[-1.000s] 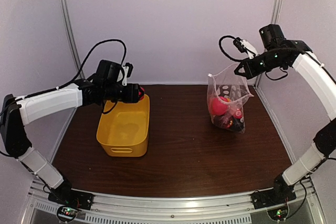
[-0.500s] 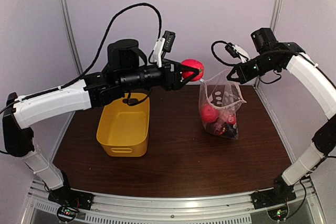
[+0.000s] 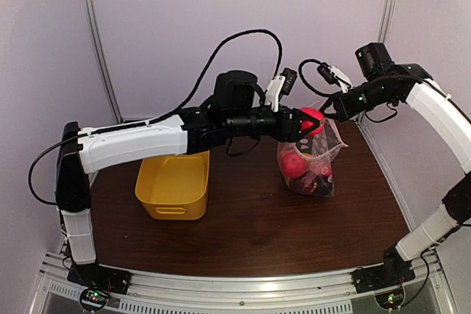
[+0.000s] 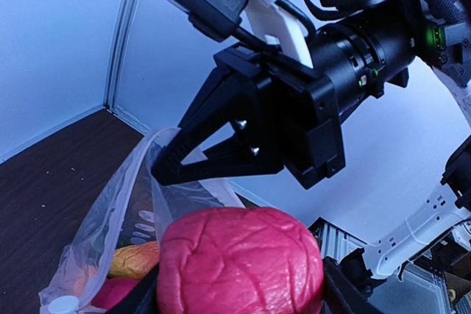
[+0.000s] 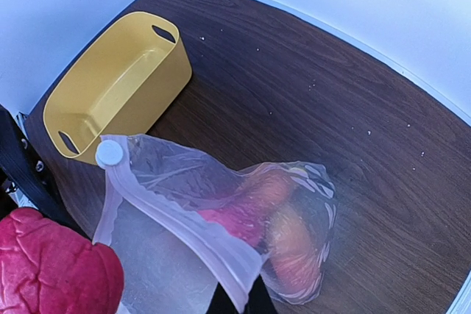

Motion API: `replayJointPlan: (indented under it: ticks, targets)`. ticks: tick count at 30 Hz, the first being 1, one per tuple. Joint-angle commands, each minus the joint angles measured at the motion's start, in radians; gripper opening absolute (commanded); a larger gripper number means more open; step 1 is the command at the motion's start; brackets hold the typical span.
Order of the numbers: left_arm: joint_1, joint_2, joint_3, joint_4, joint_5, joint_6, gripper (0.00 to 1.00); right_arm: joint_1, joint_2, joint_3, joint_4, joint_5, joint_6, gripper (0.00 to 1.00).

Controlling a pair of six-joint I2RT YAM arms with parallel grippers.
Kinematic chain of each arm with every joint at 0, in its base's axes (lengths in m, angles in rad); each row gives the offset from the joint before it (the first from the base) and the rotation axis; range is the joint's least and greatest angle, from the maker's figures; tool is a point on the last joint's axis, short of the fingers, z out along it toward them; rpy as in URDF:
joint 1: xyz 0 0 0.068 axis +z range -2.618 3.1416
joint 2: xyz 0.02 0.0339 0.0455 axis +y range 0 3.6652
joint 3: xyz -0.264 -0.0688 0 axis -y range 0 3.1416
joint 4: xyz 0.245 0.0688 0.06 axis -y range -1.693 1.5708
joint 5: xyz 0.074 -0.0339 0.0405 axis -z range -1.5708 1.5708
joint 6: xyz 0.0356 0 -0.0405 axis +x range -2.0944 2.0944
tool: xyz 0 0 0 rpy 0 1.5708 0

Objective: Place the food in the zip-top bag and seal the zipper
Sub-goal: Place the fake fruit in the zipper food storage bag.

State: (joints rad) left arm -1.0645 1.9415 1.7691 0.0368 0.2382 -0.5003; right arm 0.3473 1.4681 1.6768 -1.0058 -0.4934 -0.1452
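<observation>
Dark tabletop, far right: clear dotted bag, mouth pinched by right gripper; wrinkled red fruit clamped in left gripper above.

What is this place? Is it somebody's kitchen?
Most likely a robot lab booth, not a kitchen. Plain white walls box in one small table, robot arms are bolted to a metal rail, and the food looks like toy plastic.

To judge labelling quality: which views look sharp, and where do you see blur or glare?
Top external: evenly lit, sharp. Left wrist: bluish cast, the red toy fruit near the lens slightly soft. Right wrist: the zip-top bag shows pale sheen, no hard glare.
</observation>
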Motion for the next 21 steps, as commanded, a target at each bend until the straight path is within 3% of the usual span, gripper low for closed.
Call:
replayJointPlan:
  ticks: [1,9,21]
  targets:
    - [-0.005,0.042,0.102,-0.082,-0.046,-0.023,0.60,0.004,-0.032,-0.007,0.038,-0.029,0.021,0.00]
    - [-0.005,0.184,0.299,-0.287,-0.098,-0.040,0.66,0.005,-0.029,-0.007,0.036,-0.085,0.019,0.00]
    - [-0.004,0.196,0.341,-0.327,-0.162,-0.040,0.80,0.004,-0.060,-0.028,0.041,-0.075,0.015,0.00]
